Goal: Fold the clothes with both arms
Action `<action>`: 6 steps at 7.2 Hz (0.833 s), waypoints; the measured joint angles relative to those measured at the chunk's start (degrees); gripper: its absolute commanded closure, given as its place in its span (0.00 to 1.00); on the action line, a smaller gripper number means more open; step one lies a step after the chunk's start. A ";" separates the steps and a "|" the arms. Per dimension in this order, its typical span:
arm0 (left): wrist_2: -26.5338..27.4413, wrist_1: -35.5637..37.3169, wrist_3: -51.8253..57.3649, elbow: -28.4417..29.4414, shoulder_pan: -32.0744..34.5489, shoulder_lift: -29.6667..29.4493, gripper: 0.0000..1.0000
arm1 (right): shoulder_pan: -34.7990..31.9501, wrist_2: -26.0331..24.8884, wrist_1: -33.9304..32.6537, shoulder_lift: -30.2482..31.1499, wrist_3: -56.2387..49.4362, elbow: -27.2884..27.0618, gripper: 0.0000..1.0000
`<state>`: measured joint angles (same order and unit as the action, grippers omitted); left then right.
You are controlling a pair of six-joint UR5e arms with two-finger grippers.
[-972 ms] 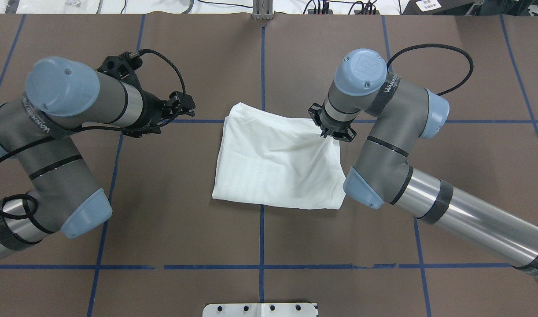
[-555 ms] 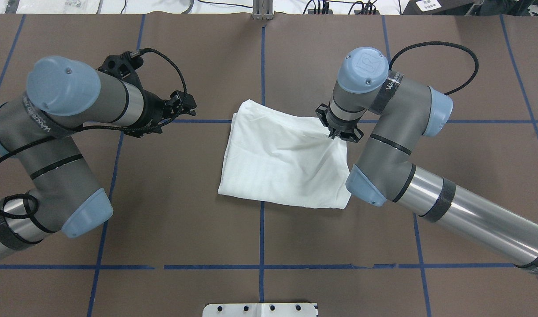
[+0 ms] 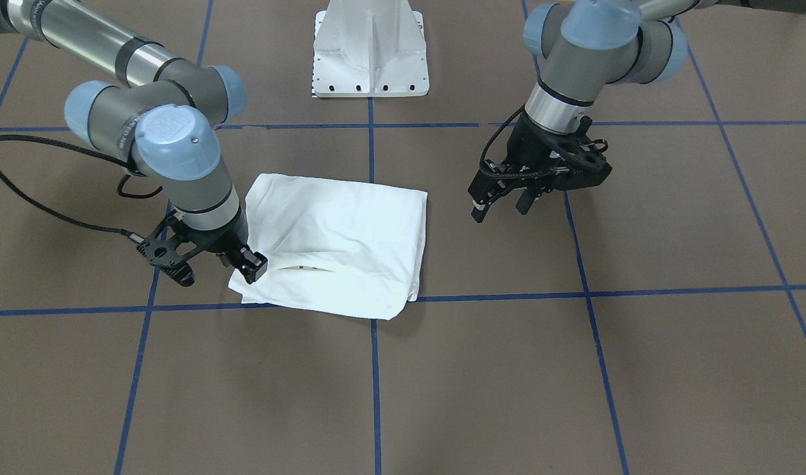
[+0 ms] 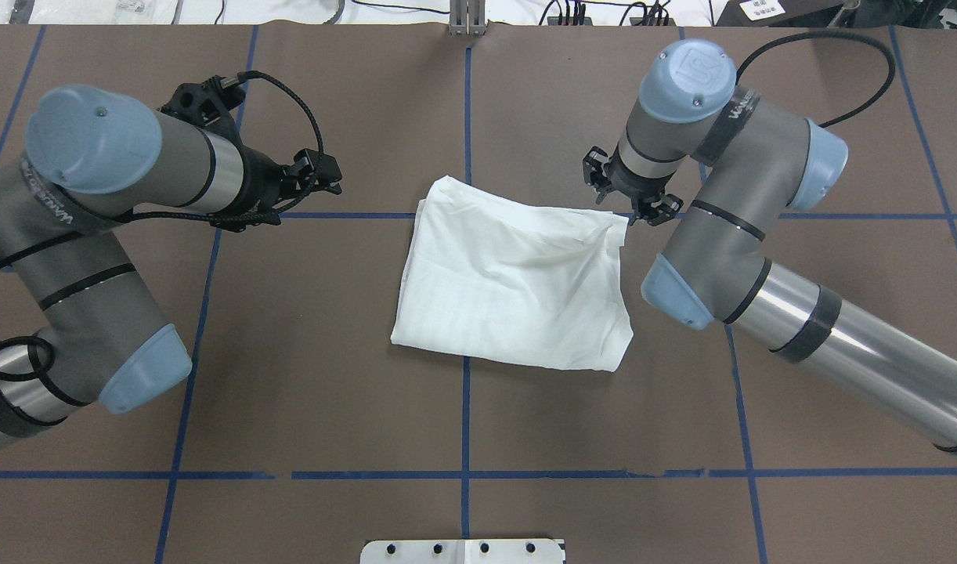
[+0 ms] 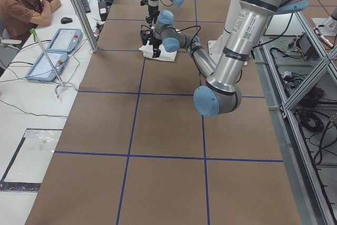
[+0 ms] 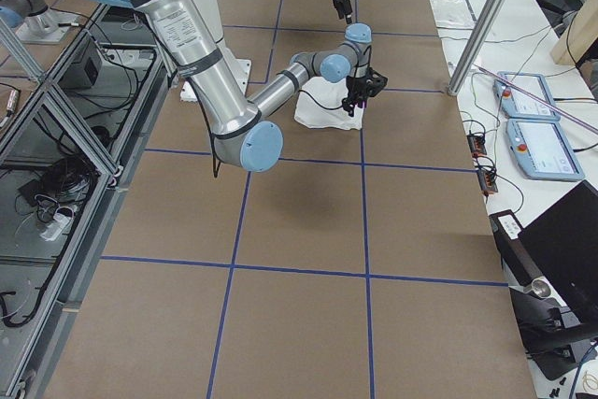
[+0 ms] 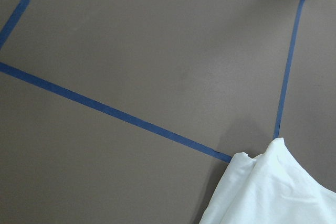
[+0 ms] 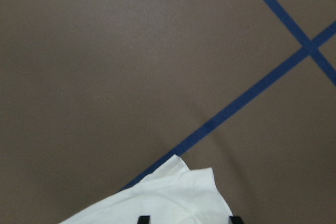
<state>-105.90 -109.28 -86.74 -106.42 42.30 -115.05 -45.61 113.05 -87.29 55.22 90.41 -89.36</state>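
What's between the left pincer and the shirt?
Between left pincer and shirt: only bare brown table with a blue tape line, shown in the overhead view.

The right hand is cut off below, seemingly only fingertips showing.

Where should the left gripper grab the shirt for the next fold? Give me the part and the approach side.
Probably the shirt by its far-left corner. That corner lies nearest the open left gripper, and the left wrist view shows the layers bunched and slightly raised there. Come in low from the robot's left, sliding one finger under the stack.
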 measured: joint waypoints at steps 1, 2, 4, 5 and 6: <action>-0.74 0.00 2.73 -0.03 2.04 0.77 0.01 | -3.48 1.07 -0.18 0.63 -7.24 0.13 0.00; -2.92 -0.19 6.73 -0.07 4.89 2.44 0.01 | -7.57 2.56 -0.16 1.96 -16.03 0.55 0.00; -8.69 -0.66 18.45 -0.05 12.11 7.23 0.01 | -16.61 7.90 -0.08 5.81 -34.07 1.68 0.00; -11.54 -0.75 25.52 -0.03 15.96 9.87 0.01 | -21.20 11.25 -0.09 8.41 -42.64 1.87 0.00; -14.50 -0.78 33.45 -0.03 19.98 12.82 0.01 | -25.80 14.32 -0.16 11.64 -51.45 1.89 0.00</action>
<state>-120.39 -110.06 -53.28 -106.45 62.28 -102.23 -71.41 127.37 -87.46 66.86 38.96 -87.47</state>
